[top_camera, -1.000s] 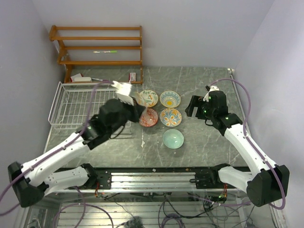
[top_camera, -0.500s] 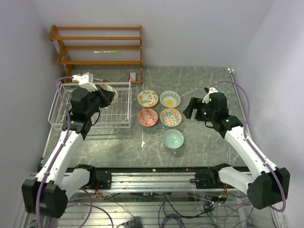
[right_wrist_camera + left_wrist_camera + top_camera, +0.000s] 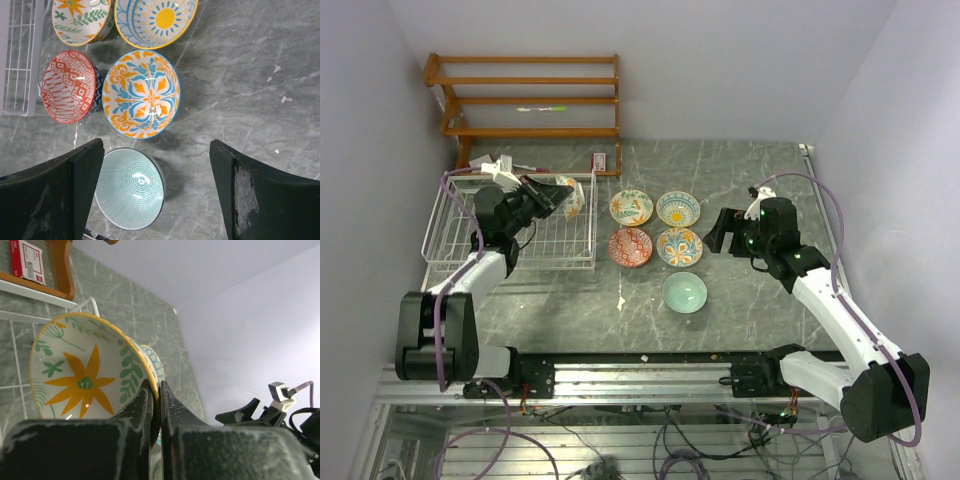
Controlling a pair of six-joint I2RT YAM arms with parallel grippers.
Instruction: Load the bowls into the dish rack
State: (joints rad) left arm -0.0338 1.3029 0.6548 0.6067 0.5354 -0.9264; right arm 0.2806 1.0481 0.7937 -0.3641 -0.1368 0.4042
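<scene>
Grey marble table (image 3: 750,170) from above: left gripper (image 3: 552,194) clamps a tilted yellow-flower bowl (image 3: 572,196) over the rack's (image 3: 445,215) far right corner. Five bowls (image 3: 631,246) sit beside the rack.
Left wrist: jaws pinch that bowl's rim.
Right wrist: right gripper (image 3: 155,150) gapes wide, with the teal bowl (image 3: 130,189) seen between its fingers.

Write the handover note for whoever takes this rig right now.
Left hand: shut on the rim of the flower bowl, held tilted over the far right corner of the rack, not yet set down.
Right hand: open, empty, hovering over the table right of the bowls.
On the table beside the rack: leaf bowl, sun bowl, red bowl, blue-orange bowl, teal bowl.
Done: no bowl seen resting in the rack.
Left: set this one down, then load the other five.
</scene>
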